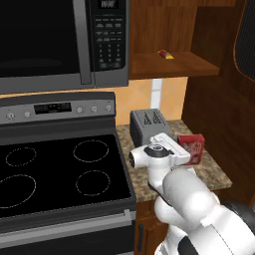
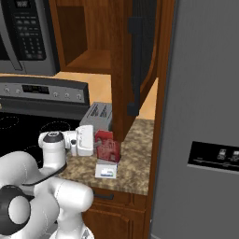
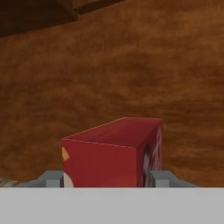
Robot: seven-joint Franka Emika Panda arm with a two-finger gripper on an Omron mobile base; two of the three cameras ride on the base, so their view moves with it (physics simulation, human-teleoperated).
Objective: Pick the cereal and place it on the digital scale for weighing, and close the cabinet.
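The cereal [image 2: 108, 148] is a small red box with a white panel on one face, and in the hand view [image 3: 111, 151] its plain red top and side fill the space between the two fingertips [image 3: 52, 179], one pressed to each side. So the jaws are clamped on the cereal, the gripper [image 1: 185, 149] reaching in from the stove side. From the right base view the box sits just above the digital scale [image 2: 106, 170], a thin white slab with a blue strip lying flat on the speckled bench [image 2: 135, 154]; whether the box touches it, I cannot tell. The grey toaster [image 1: 149, 124] stands just behind the hand. Up above, the cabinet [image 1: 172, 63] hangs open, its door [image 2: 140, 56] swung out, and on its wooden shelf lies one tiny yellow-and-red item [image 1: 166, 54].
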